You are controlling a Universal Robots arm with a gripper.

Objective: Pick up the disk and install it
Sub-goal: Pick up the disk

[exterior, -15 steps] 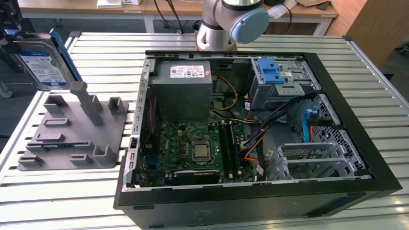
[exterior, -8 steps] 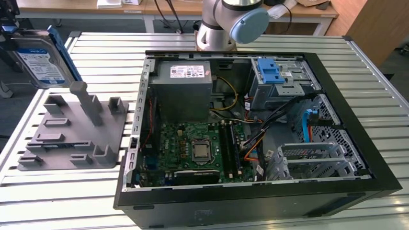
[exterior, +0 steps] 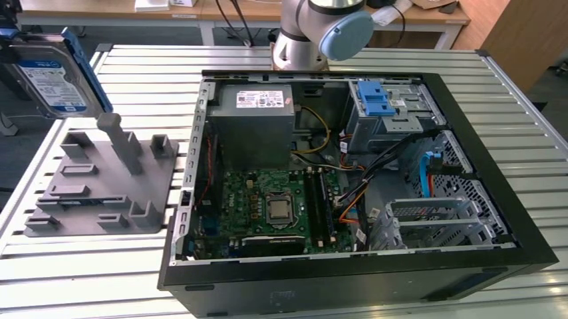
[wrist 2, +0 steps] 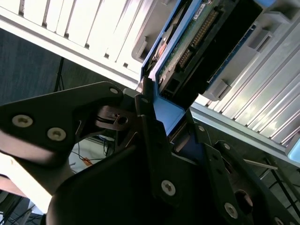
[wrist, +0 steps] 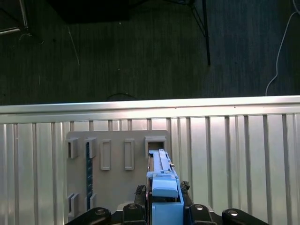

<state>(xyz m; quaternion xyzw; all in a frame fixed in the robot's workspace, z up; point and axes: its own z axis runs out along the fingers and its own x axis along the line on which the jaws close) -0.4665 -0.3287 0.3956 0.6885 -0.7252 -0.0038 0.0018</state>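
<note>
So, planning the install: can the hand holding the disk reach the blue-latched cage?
Probably yes: the hand holds the disk clear, the case lies open, nothing covers the cage; cables run close.

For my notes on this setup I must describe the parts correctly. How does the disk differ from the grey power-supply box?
The disk hangs in the gripper, outside the computer case; the power-supply box sits inside the case. The disk is a thin slab with blue side rails; the box is bulkier, without blue. The disk stands on edge; the box lies flat. Both are grey metal with a label.
</note>
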